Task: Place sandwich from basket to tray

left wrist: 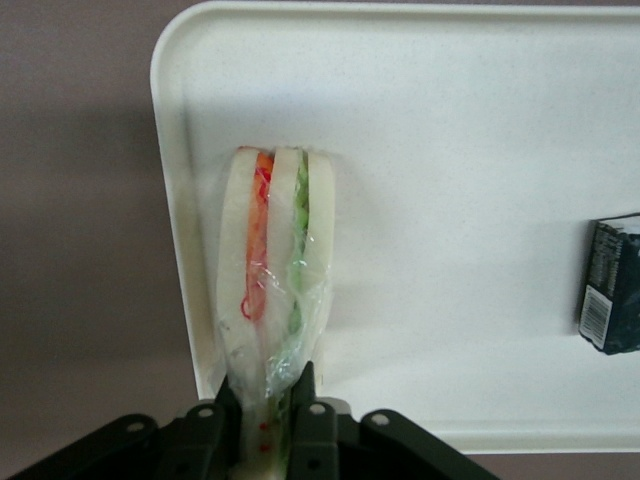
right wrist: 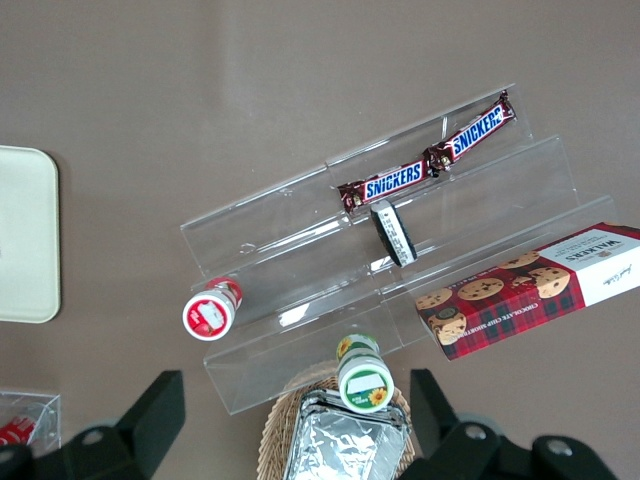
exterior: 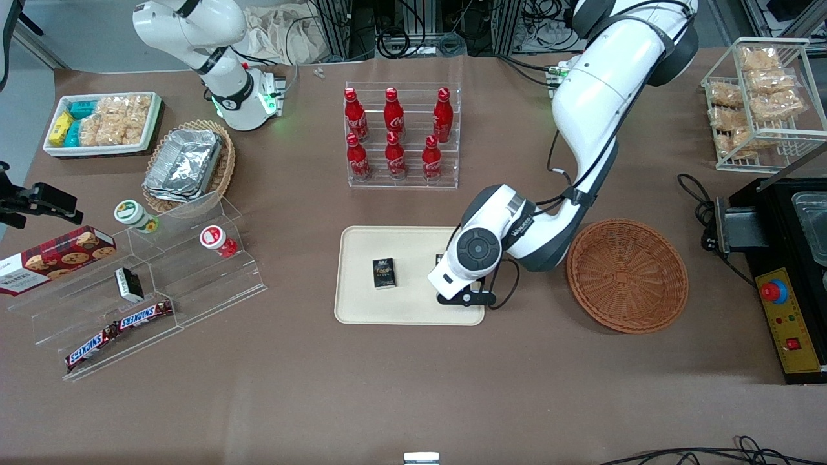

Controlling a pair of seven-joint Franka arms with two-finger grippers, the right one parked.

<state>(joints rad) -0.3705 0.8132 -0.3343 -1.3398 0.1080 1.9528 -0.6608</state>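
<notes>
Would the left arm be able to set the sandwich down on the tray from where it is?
Probably yes: the gripper, shut on the sandwich, hangs over bare tray, well apart from the dark packet.

Reaching down over the tray (exterior: 362, 271), gripper (left wrist: 268, 425) clamping both fingers (left wrist: 312, 420) on the sandwich (left wrist: 275, 270), wrist bent low.

The end effector (exterior: 466, 298) hangs low over the tray (exterior: 362, 310) (basket (exterior: 627, 274) just beside it).
</notes>
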